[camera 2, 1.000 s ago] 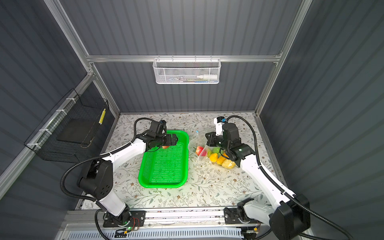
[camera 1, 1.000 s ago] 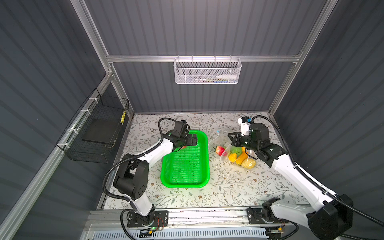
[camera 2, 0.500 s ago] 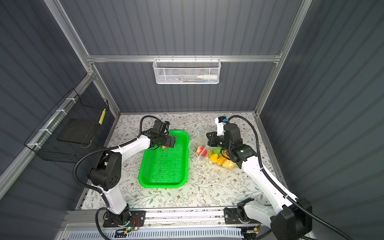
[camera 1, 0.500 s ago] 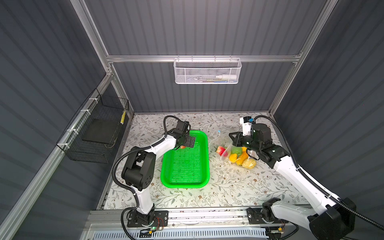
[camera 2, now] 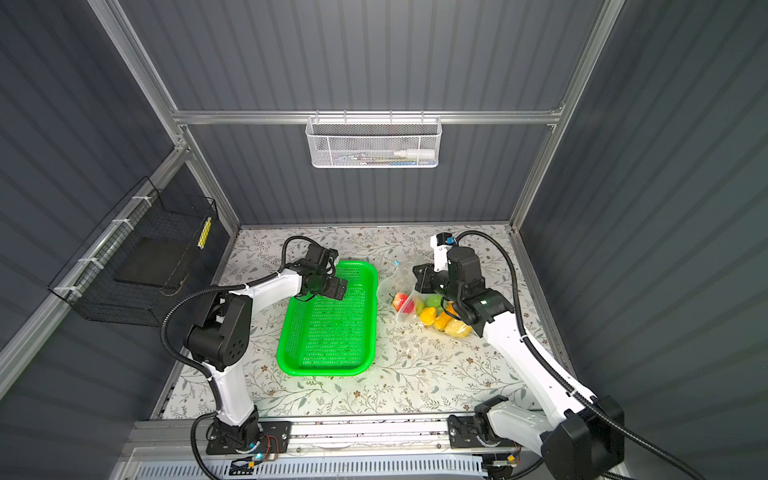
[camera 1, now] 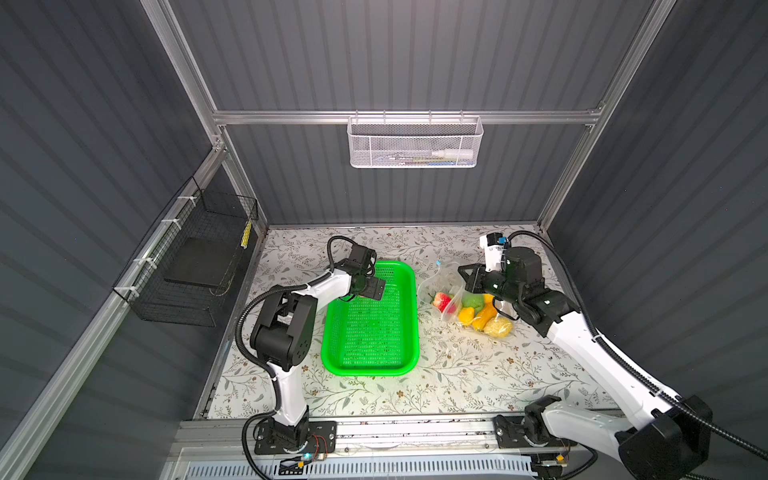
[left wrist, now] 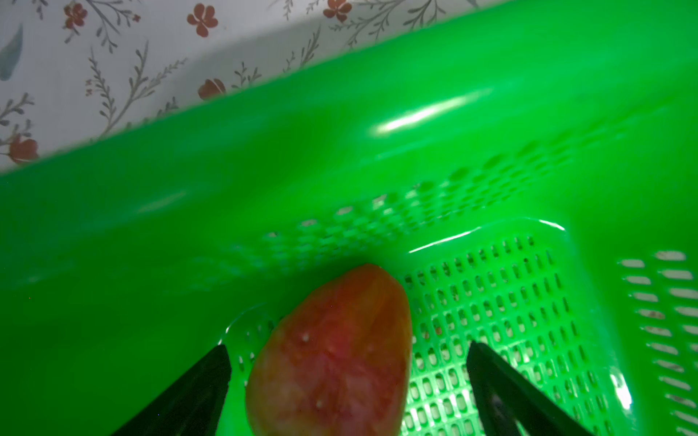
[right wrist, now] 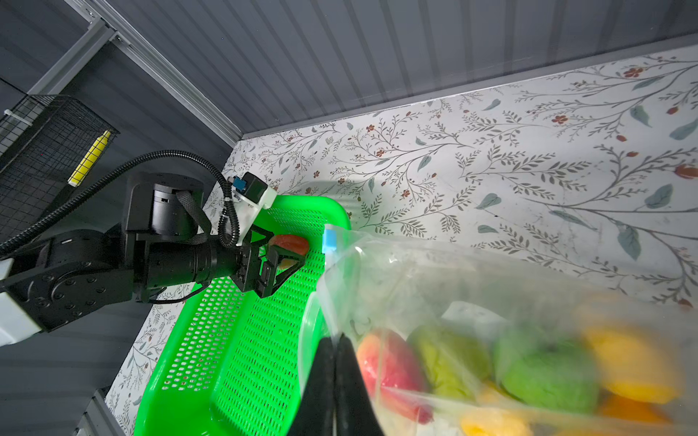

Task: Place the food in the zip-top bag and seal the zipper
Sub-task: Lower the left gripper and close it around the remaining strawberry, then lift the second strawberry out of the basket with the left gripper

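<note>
Left wrist view: mango [left wrist: 332, 358] sits inside the spread left hand [left wrist: 347, 345]; right hand [right wrist: 334, 345] clamps zip-top bag [right wrist: 415, 271].

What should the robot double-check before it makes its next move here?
1. Left claw open on either side of the mango: ok.
2. Mango lying free in a corner of the green basket: ok.
3. Right claw shut on the zip-top bag edge: ok.
4. Bag mouth wide enough for the mango: cannot tell.
5. Everything bagged: not ok, mango outside.
</note>
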`<state>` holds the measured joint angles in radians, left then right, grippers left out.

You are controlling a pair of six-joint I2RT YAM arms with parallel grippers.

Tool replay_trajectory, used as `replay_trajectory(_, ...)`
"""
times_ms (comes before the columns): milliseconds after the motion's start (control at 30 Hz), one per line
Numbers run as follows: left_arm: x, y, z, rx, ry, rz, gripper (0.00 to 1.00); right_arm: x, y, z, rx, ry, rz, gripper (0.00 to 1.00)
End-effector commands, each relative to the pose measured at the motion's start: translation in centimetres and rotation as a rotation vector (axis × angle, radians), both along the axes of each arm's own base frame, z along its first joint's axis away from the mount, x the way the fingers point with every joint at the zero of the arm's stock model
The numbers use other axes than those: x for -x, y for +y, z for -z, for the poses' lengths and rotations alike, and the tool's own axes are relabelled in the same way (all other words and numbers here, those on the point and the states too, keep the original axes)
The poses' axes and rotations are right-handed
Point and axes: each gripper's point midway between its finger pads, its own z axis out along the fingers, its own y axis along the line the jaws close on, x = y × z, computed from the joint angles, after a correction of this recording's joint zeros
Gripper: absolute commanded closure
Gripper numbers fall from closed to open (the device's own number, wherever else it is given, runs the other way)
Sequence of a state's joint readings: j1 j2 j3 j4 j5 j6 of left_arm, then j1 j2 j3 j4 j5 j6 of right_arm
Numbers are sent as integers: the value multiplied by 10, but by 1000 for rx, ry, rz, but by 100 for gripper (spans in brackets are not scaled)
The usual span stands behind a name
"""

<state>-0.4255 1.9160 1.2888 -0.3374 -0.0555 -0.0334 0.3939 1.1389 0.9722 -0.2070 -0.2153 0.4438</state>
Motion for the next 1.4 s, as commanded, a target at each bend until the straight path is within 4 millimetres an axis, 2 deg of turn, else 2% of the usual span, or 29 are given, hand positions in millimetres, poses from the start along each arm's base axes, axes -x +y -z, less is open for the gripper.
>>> replay_trajectory(0,3,-8,3,30,31,40,1,2,-1,-1,14,-11,-1,100)
replay_trajectory(300,13,-23,2,125,87,56,4,2,-1,-2,9,-14,-3,100)
replay_trajectory(467,18,-19,11,118,100,33,6,2,0,-2,6,-13,-4,100)
replay_trajectory(767,4,-14,16,77,46,21,16,2,0,-4,6,-14,-3,100)
replay_trajectory(933,1,-12,22,49,50,27,27,2,-1,-6,9,-17,-2,100)
replay_trajectory(1133,2,-11,25,46,56,24,29,1,0,-8,8,-21,-5,100)
replay_trajectory(1233,2,-12,18,56,50,23,39,1,0,-10,7,-23,-5,100)
replay_trajectory(1367,3,-17,-3,102,30,23,44,0,0,-8,8,-19,-5,100)
